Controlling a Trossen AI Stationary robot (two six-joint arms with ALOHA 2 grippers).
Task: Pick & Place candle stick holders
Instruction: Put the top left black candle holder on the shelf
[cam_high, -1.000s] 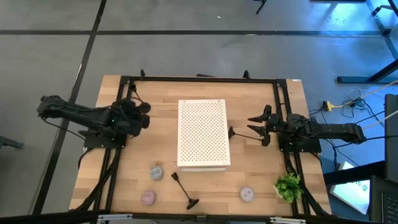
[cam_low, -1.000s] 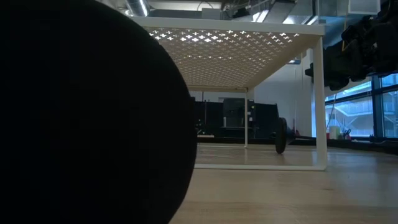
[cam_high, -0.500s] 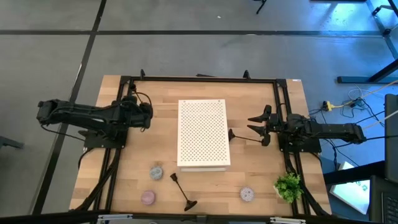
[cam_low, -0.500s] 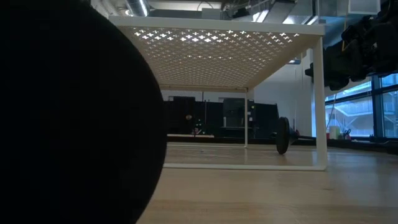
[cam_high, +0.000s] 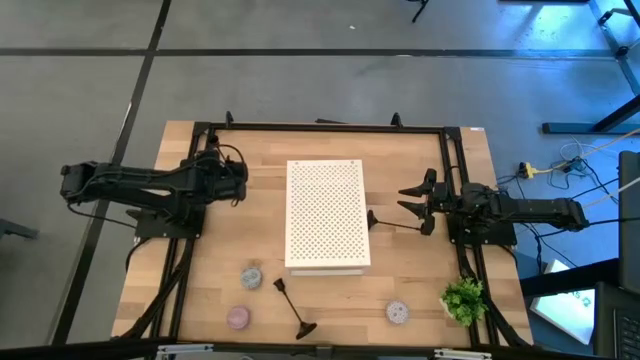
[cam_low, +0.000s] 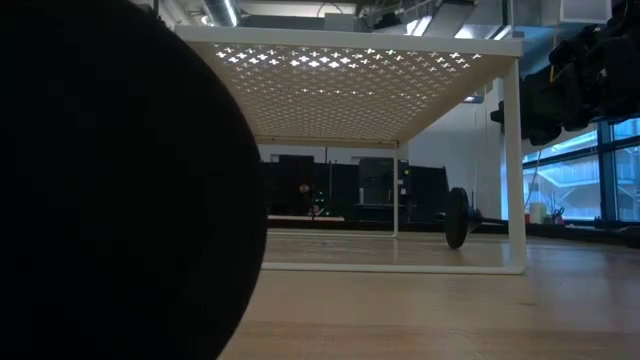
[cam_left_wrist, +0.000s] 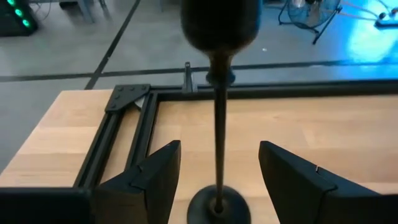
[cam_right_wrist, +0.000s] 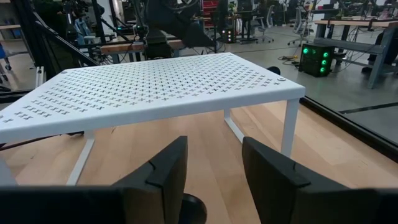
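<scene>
A black candle stick holder (cam_left_wrist: 219, 124) stands upright on its round base (cam_left_wrist: 216, 204) near the table's far left. My left gripper (cam_left_wrist: 219, 149) is open with a finger on either side of its stem, apart from it; it also shows in the high view (cam_high: 230, 172). A second black holder (cam_high: 372, 215) lies on its side by the white board's right edge; its base shows in the low view (cam_low: 457, 217). My right gripper (cam_high: 408, 205) is open just right of it. A third holder (cam_high: 293, 307) lies near the front edge.
The white perforated board (cam_high: 327, 215) stands on legs at the table's middle. Grey (cam_high: 251, 277), pink (cam_high: 238, 317) and lavender (cam_high: 398, 312) pucks lie near the front edge. A small green plant (cam_high: 463, 298) stands at the front right. A dark frame (cam_high: 320, 127) rims the table.
My left gripper has gone a little toward the table's far edge. The dark shape filling the low view's left has drawn back toward the left.
</scene>
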